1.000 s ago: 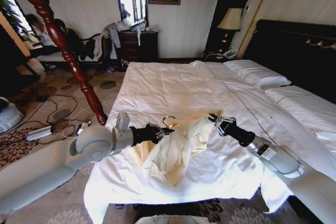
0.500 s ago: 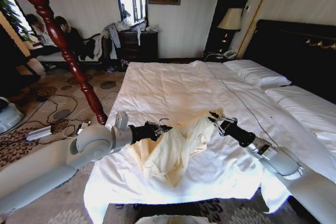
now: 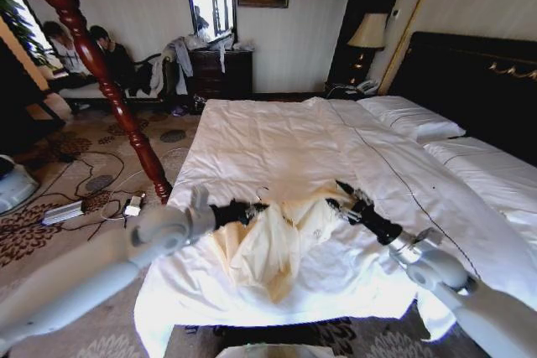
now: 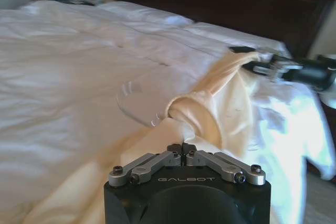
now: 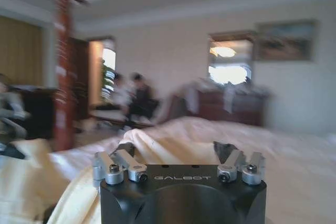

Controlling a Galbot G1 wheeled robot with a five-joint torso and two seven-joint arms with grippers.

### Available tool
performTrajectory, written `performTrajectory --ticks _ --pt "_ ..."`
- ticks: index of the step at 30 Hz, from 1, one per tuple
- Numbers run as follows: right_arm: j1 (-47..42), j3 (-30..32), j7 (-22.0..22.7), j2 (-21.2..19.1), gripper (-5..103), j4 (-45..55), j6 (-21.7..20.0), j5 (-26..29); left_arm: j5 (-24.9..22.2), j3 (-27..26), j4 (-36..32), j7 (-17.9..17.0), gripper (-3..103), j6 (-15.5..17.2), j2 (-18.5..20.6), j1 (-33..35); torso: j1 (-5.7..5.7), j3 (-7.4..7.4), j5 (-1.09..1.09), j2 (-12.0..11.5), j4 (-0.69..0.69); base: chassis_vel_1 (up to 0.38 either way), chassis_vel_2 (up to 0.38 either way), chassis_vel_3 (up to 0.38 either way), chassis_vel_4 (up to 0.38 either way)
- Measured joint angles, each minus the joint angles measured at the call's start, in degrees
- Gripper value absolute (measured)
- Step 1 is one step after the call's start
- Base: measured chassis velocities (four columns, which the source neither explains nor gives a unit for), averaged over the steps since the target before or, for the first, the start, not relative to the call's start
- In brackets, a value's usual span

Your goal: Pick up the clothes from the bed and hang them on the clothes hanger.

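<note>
Standing at the far left of the head view is a red-brown wooden coat stand (image 3: 101,73), on the patterned carpet (image 3: 75,182) beside the bed (image 3: 277,136). Next comes the left gripper (image 3: 252,207), low over the near part of the white duvet, its jaws clenched on a bunched fold of the cream shirt (image 3: 273,245); the left wrist view confirms the fingers (image 4: 181,157) pressed together with the fabric (image 4: 194,121) pinched between them. The shirt hangs crumpled between the two grippers, its lower part resting on the duvet near the foot of the bed. To the right, the right gripper (image 3: 344,199) touches the shirt's opposite edge. In the left wrist view it (image 4: 252,62) appears to grip that stretched corner, but its own wrist view shows the fingers (image 5: 228,150) apart, so it is not holding the shirt. Pillows (image 3: 411,115) and the dark headboard (image 3: 478,81) lie at far right.
</note>
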Motion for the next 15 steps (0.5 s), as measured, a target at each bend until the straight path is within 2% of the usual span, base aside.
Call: performTrajectory --ticks 2,4,8,11,13,14,15 --pt "0.16 -1.03 1.46 1.01 84 -0.87 -0.3 -0.18 0.83 0.75 1.68 -0.06 0 -0.39 -1.03 0.54 -0.01 0.01 0.01 -0.01 0.0 0.0 0.0 0.0 0.0" --pt "1.09 -3.53 5.02 3.87 98 -2.99 -0.61 -0.33 2.26 1.83 6.16 -0.52 0 -1.34 -4.6 1.49 0.0 0.01 -0.01 0.0 -0.01 0.0 0.0 0.0 0.0" --pt "1.4 -4.67 5.7 5.22 100 -4.35 -0.61 -1.06 2.59 2.31 8.67 -1.33 0 -1.47 -7.98 2.28 0.0 0.01 -0.01 0.0 -0.02 0.0 0.0 0.0 0.0" --pt "0.75 -5.14 6.45 5.47 100 -5.2 -0.7 -2.42 2.78 2.64 10.1 -6.14 0 -1.53 -11.85 3.67 0.0 0.01 -0.03 0.0 -0.01 0.0 0.0 0.0 0.0" --pt "0.63 -5.17 6.79 5.47 100 -5.31 -0.7 -2.57 2.9 2.56 10.09 -7.27 0 -1.42 -12.31 3.97 0.0 0.01 -0.02 0.0 -0.01 0.0 0.0 0.0 0.0" --pt "0.47 -5.18 7.59 5.56 100 -5.42 -0.67 -2.63 3.44 2.03 9.82 -9.78 -2 -1.11 -13.2 4.66 0.0 0.01 -0.02 -0.01 -0.02 0.0 0.0 0.0 0.0" --pt "0.39 -5.08 8.22 5.76 100 -5.37 -0.55 -2.5 3.79 1.17 9.2 -11.59 3 -0.75 -13.79 5.28 0.0 0.01 -0.01 0.0 -0.02 0.0 0.0 0.0 0.0"
